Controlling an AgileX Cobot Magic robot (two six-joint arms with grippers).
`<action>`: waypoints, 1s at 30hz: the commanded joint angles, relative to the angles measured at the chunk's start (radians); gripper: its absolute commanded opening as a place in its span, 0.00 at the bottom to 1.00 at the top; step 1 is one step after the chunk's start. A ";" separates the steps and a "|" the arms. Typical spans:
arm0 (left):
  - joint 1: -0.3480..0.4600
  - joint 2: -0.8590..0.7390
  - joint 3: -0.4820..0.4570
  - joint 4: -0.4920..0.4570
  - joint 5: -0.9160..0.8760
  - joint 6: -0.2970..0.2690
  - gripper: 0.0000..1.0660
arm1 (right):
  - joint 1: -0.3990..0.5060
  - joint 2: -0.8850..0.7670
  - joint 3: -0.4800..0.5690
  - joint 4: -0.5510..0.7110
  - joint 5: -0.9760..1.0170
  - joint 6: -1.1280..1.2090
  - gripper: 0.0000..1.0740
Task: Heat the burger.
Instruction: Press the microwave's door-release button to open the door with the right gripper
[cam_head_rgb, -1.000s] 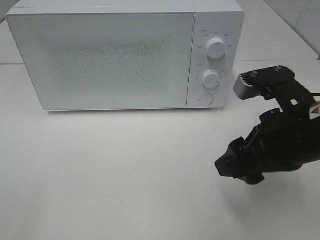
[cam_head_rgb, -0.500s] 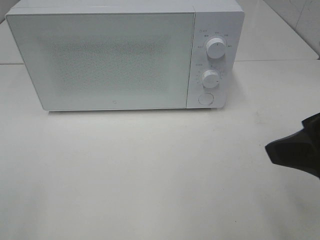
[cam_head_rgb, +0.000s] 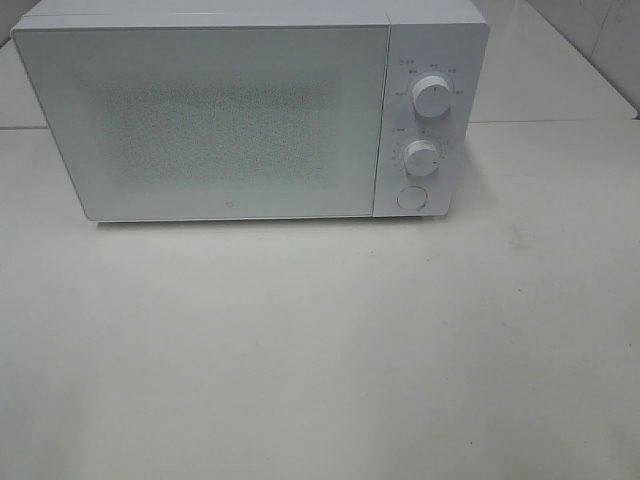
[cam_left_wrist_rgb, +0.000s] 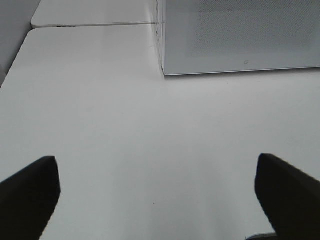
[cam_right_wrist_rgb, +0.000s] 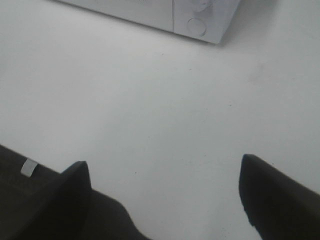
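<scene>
The white counter (cam_head_rgb: 300, 360) fills most of your high view, with a pale wall at the far corners. You won't find the burger anywhere: not on the counter, not in either tool. The one place it could be is inside the microwave (cam_head_rgb: 440, 40) at 12 o'clock, but the frosted door (cam_head_rgb: 200, 120) is closed and shows nothing through it, so that is only a guess. At 3 o'clock from the door are the upper knob (cam_head_rgb: 432, 96) and lower knob (cam_head_rgb: 421, 157), with the button (cam_head_rgb: 410, 197) at 6 o'clock below them. Both tools are outside the high view. Your left tool (cam_left_wrist_rgb: 155, 160) is released, fingers wide over bare counter near the door's hinge corner. Your right tool (cam_right_wrist_rgb: 164, 161) is likewise spread and grasps nothing. It faces the button corner, probably backed off so the oven can run.
</scene>
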 joint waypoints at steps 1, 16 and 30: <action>0.002 -0.017 0.002 -0.008 -0.009 -0.002 0.92 | -0.084 -0.117 -0.004 -0.010 0.018 -0.009 0.72; 0.002 -0.017 0.002 -0.008 -0.009 -0.002 0.92 | -0.214 -0.370 0.064 -0.007 0.049 -0.010 0.71; 0.002 -0.017 0.002 -0.008 -0.009 -0.002 0.92 | -0.256 -0.449 0.108 -0.020 0.073 0.002 0.71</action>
